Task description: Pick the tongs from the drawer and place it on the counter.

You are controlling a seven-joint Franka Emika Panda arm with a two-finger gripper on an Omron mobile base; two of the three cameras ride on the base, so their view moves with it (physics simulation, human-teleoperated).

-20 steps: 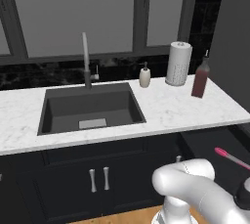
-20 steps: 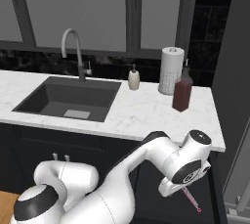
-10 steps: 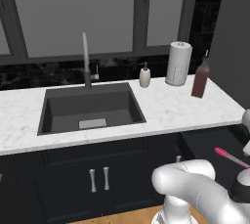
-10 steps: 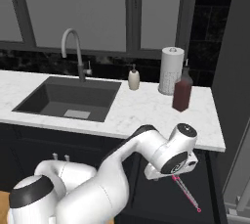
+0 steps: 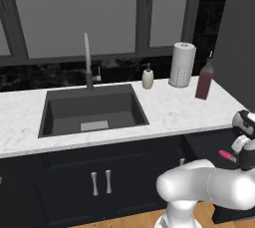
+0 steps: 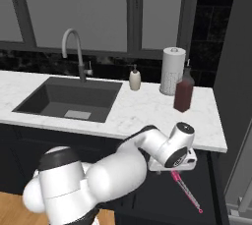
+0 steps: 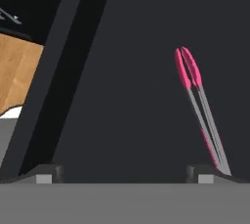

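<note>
No readable text, labels, brands or numbers anywhere in these views.

- desk (image 5: 169, 110): white marble top, faint grey veins, thick front edge, runs along the dark back wall
- dark sink basin (image 5: 92, 110) inset in the desk, left of centre; faucet (image 5: 88, 65) stands at its back edge
- soap dispenser (image 5: 147, 77) upright on the desk, just right of the sink's right rear corner
- paper towel roll (image 5: 182, 64) upright, near the back wall, right of the dispenser
- dark red bottle (image 5: 204, 78) upright, just beside the roll, slightly nearer the front
- drawer (image 7: 141, 96): dark floor, tongs (image 7: 199, 106) lie flat on it, pink ends and grey arms
</note>
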